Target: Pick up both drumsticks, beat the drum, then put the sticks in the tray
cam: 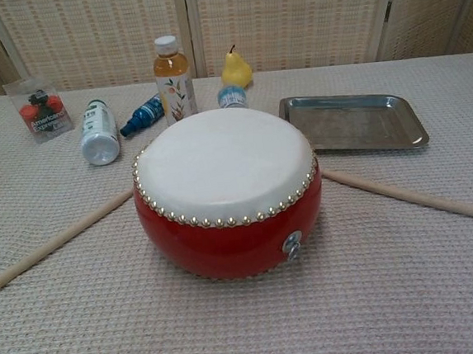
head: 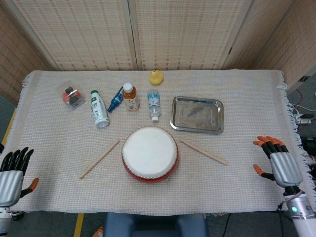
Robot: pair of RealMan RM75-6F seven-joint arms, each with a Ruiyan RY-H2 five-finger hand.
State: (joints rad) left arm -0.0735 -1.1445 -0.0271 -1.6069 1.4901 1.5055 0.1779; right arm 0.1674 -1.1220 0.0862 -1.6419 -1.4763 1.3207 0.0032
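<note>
A cream woven tablecloth [head: 59, 143] covers the table, with pale wicker screen panels [head: 182, 32] standing behind its far edge. Along the far left lies a clear plastic box holding red and black items [head: 70, 95]. Just right of it a white bottle with a green label [head: 98, 109] lies on its side, cap pointing away. A small blue bottle [head: 115, 99] lies tilted beside an upright amber tea bottle with a white cap [head: 130, 97]. Right of that lies a clear water bottle with a blue label [head: 154, 104]. Farther back sits a yellow pear-shaped object [head: 156, 77].
</note>
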